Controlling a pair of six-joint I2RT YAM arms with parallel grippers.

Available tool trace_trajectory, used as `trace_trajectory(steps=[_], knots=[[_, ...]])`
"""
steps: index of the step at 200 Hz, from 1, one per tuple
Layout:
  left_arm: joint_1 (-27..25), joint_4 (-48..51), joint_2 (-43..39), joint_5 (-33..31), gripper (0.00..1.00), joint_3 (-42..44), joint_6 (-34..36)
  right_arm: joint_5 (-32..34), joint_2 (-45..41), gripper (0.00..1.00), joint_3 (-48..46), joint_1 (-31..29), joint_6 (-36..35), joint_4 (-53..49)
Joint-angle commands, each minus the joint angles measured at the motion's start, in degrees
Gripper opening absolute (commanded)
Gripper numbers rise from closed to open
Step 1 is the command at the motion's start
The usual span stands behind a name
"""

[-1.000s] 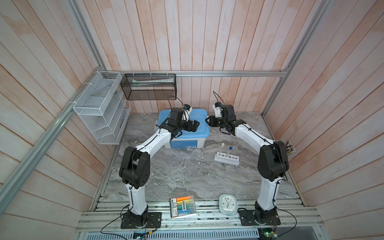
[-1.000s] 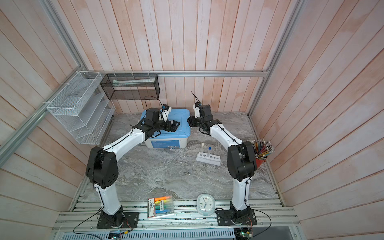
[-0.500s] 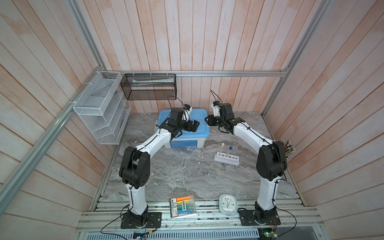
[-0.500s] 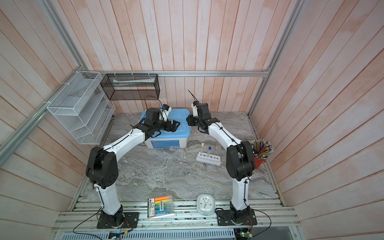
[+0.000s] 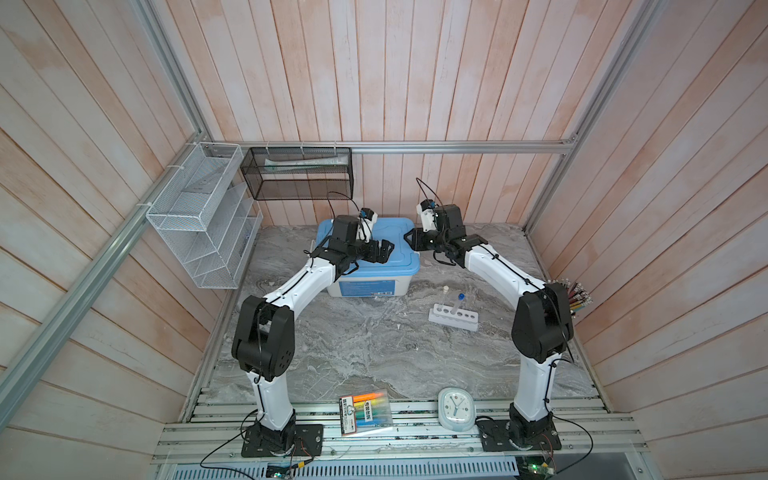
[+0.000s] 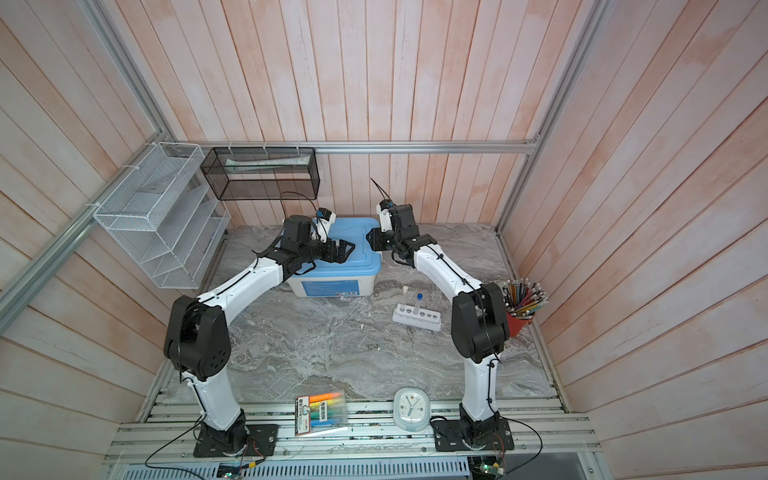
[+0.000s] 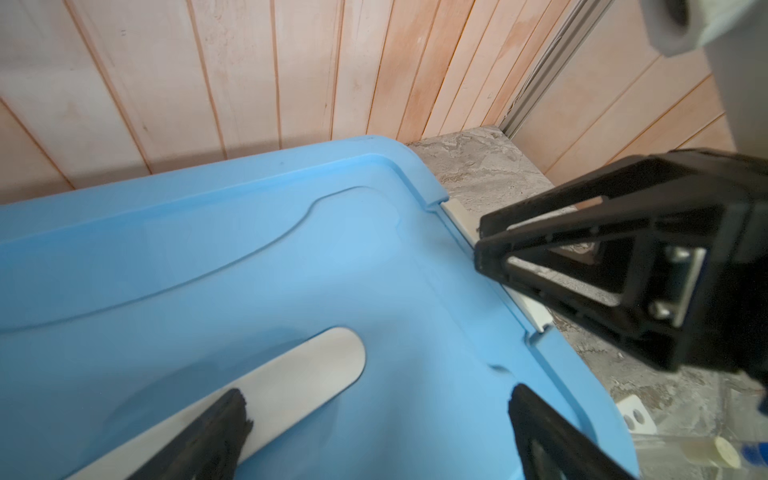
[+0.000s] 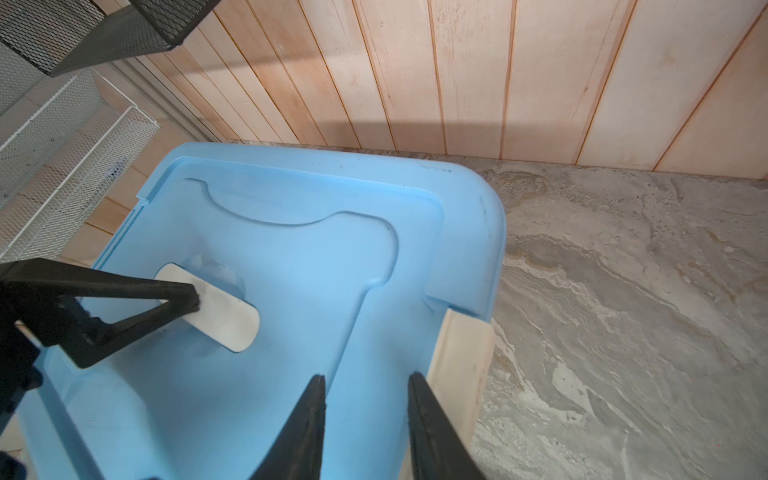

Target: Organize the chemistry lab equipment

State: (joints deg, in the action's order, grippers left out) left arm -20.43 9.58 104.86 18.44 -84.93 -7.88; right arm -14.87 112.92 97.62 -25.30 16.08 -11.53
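Blue lid [image 5: 403, 262] is on the bin [image 5: 365, 286], which sits far centre on the desk [image 5: 353, 345].

Left end effector [image 5: 386, 251] is over the lid with jaws wide and nothing between them. In the left wrist view [image 7: 374, 403] one fingertip lies across the white handle [image 7: 307, 370] set into the lid; I can't tell if it touches.

Right end effector [image 5: 409, 241] is at the lid's right edge. Its jaws stand at a narrow gap [image 8: 366, 380], with only a strip of lid edge showing between them and nothing clamped. The white latch [image 8: 461, 353] sits just beside the outer finger. I can't tell whether there is contact with the lid or the latch.

White six-hole rack [image 5: 455, 318] is on the desk right of centre, nearer than the bin and well apart from both end effectors. The white-capped tube [image 5: 446, 293] and blue-capped tube [image 5: 460, 301] both stand in the rack's left-end holes, roughly upright.

Red cup [image 6: 517, 324] of pencils is against the right wall. The clock [image 5: 456, 409] and marker pack [image 5: 365, 411] are on the near edge.
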Motion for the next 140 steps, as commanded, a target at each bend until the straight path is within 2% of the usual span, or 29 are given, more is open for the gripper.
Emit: trace_trajectory(steps=[1, 42, 75, 119, 140], knots=[[3.7, -2.3, -5.8, 3.6, 1.0, 4.8, -4.5, -1.6, -3.2, 0.38, -1.2, -0.1, -2.1, 2.0], [9.9, -7.3, -17.0, 3.2, 1.0, 16.8, -8.3, -0.5, -3.5, 0.5, 0.3, -2.1, -6.6, 1.2], [16.8, -14.6, -26.0, 2.3, 1.0, 28.5, -14.2, 0.9, -1.2, 0.54, 4.2, -6.1, -11.3, -0.3], [22.6, -18.6, -30.6, 4.7, 1.0, 36.3, -19.7, 3.4, 7.0, 0.56, 17.6, -11.4, -16.8, -7.4], [25.7, -21.1, -29.8, 9.7, 1.0, 37.8, -22.9, 4.8, 12.1, 0.57, 24.0, -13.4, -18.9, -10.2]])
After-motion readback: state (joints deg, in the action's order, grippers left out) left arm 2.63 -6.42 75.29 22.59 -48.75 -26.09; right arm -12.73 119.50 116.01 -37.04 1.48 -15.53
